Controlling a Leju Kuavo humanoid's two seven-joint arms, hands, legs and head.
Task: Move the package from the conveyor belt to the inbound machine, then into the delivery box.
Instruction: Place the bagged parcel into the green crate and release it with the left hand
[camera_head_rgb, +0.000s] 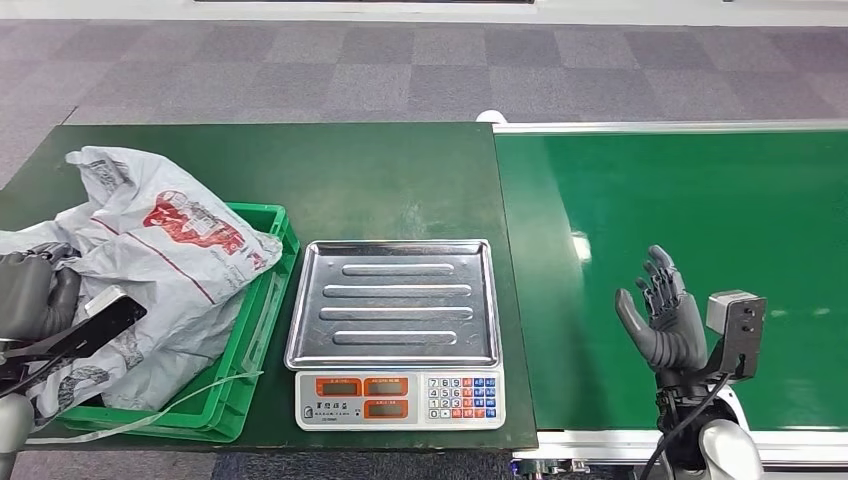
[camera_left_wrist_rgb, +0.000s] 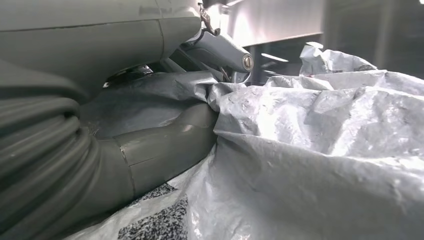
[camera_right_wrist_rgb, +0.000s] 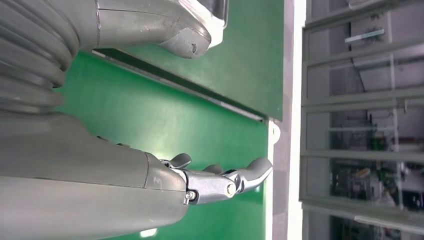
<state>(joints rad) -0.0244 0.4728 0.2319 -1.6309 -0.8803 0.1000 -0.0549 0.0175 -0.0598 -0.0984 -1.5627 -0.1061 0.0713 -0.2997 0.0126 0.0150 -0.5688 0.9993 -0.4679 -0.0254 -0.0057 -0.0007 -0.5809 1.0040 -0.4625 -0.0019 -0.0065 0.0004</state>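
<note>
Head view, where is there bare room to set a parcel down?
The scale's steel tray is bare. The conveyor belt is bare ahead of the open right hand. The dark green table is free behind the scale. It is crowded in the green crate, filled by the grey package that the left hand holds.

1. You see a grey-white package (camera_head_rgb: 165, 250) with red print and a red stripe, plus black speckled patches.
2. Your bin (camera_head_rgb: 262, 300) is bright green, under the package.
3. The scale (camera_head_rgb: 398, 330) shows you a ribbed silver tray, orange displays and red, blue and white keys.
4. The table (camera_head_rgb: 330, 175) is dark green; the belt (camera_head_rgb: 680, 230) is a brighter, glossy green with a pale rim.
5. Your right hand (camera_head_rgb: 665, 315) is dark grey.
6. The floor (camera_head_rgb: 400, 70) carries grey and mauve squares.
</note>
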